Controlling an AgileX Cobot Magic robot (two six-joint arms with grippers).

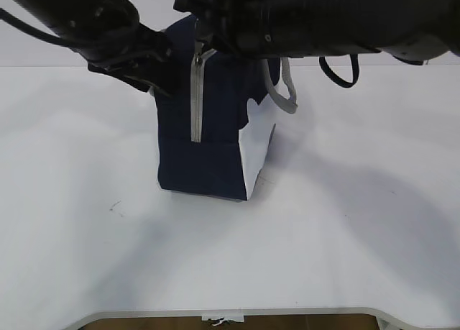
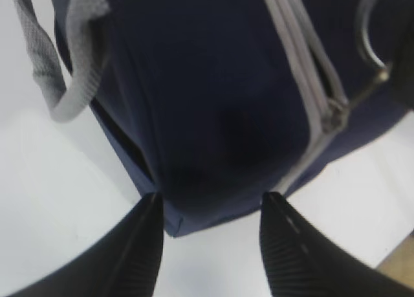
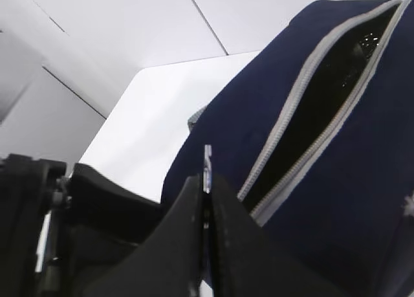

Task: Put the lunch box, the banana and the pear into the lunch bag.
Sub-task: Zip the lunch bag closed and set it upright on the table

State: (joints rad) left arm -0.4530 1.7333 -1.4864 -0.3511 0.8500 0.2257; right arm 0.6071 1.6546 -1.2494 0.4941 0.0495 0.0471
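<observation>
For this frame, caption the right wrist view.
Shut right pincer pinching a thin zipper tab beside the lunch bag, its zipper partly open.

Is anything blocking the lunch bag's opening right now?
The lunch bag is only partly unzipped: the zipper gapes as a narrow slit. The right gripper is shut on a small tab. Both arms crowd above the bag.

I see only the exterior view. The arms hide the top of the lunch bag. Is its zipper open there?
Observer: Partly. In the right wrist view the zipper gapes on the lunch bag, showing black lining.
Operator: What does the right gripper hold?
Observer: The right gripper is shut on a thin tab, perhaps the zipper pull.
Operator: And the left one?
Observer: The left gripper is open, one finger on either side of a bag corner.
</observation>
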